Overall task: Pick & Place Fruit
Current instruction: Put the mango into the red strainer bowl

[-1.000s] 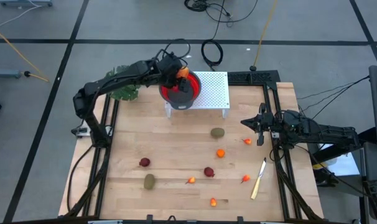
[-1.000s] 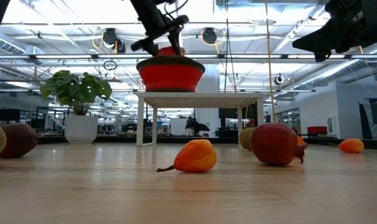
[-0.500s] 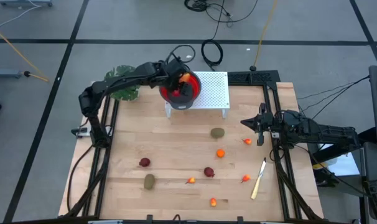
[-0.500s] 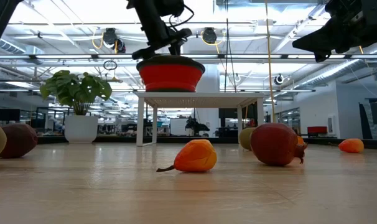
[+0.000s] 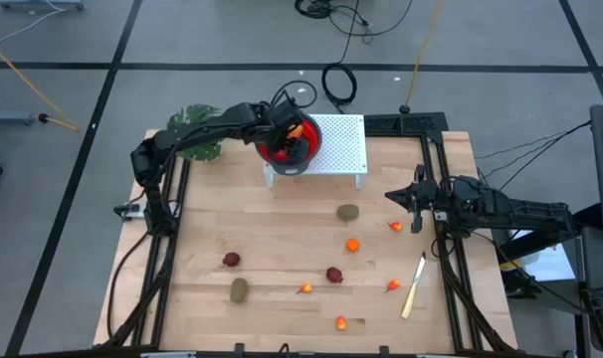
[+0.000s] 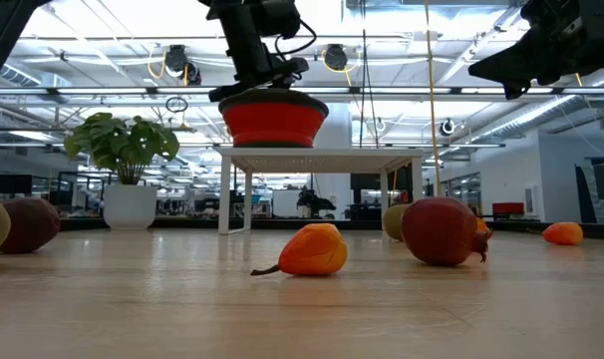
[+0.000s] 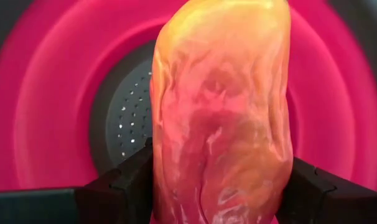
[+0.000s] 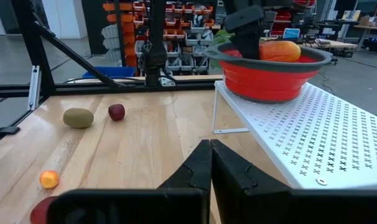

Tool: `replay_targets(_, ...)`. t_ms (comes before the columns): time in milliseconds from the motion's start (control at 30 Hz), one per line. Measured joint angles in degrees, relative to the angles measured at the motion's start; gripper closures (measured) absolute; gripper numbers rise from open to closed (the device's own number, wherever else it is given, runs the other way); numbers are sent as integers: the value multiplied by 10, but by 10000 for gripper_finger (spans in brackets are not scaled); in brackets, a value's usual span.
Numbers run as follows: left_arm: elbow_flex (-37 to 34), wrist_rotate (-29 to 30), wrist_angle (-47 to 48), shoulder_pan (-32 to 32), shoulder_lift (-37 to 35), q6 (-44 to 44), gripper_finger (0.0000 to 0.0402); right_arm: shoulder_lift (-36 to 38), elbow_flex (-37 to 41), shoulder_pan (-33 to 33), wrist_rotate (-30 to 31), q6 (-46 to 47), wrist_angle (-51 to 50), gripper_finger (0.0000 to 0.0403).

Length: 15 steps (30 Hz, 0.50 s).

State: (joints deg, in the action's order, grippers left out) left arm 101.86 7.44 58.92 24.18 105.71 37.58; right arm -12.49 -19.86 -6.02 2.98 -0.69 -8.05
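Note:
A long red-orange fruit (image 7: pixel 223 112) sits between the fingers of my left gripper (image 5: pixel 294 129), which hangs over the red bowl (image 6: pixel 274 120) on the white perforated stand (image 5: pixel 341 149). In the right wrist view this fruit (image 8: pixel 279 50) lies about level with the bowl's rim. Several small fruits rest on the wooden table: olive ovals (image 5: pixel 348 212) (image 5: pixel 239 289), dark red rounds (image 5: pixel 231 260) (image 5: pixel 334 274), an orange one (image 5: pixel 352 245). My right gripper (image 5: pixel 416 204) hovers shut at the table's right side, above the wood. My left gripper pinches the long red-orange fruit near one end (image 7: pixel 219 186), one dark finger (image 7: pixel 132 180) on each side. It reaches down into the bowl from above. The fruit's free end points ahead over the bowl's floor (image 7: pixel 123 118); whether it touches the bowl I cannot tell.
A pale-handled knife (image 5: pixel 413 286) lies near the table's right near corner. Small orange-red bits (image 5: pixel 304 288) (image 5: pixel 392 286) (image 5: pixel 341 322) (image 5: pixel 396 227) dot the near half. A leafy green plant (image 5: pixel 197 134) stands at the far left beside the stand.
My left gripper, holding the red-orange fruit, has moved a little toward the table's right over the bowl and gone down; the fruit that showed above the rim in the low view now sits below it. The right arm has kept still.

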Motion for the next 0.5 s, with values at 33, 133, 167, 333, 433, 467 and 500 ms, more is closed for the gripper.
replay_targets(33,0,0,0,0,0,0,158,0,0,0,0,0,0,403)
replay_targets(133,0,-1,-1,0,0,-13,158,0,0,0,0,0,0,403)
replay_targets(167,0,-3,-3,0,0,-22,158,0,0,0,0,0,0,403)
replay_targets(333,0,-15,-5,0,0,-47,158,0,0,0,0,0,0,403)
replay_targets(433,0,-15,-5,0,0,-47,158,0,0,0,0,0,0,403)
replay_targets(467,0,-15,-5,0,0,-47,158,0,0,0,0,0,0,403)
replay_targets(500,0,-15,-5,0,0,-47,158,0,0,0,0,0,0,403)
